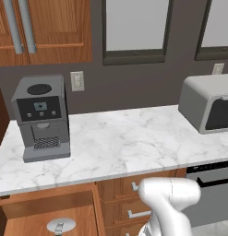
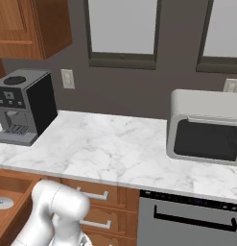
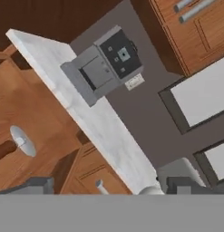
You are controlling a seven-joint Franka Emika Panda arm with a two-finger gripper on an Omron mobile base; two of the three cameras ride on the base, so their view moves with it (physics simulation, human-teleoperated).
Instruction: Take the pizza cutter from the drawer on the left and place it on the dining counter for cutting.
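Pizza cutter left of open claw

Pizza cutter flat in open drawer

The white arm is bent low, its elbow raised — the end effector is held wide open, nothing gripped.

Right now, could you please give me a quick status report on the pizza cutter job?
Gripper open, empty. Pizza cutter lying in the open drawer, not yet grasped. Nothing lying over it.
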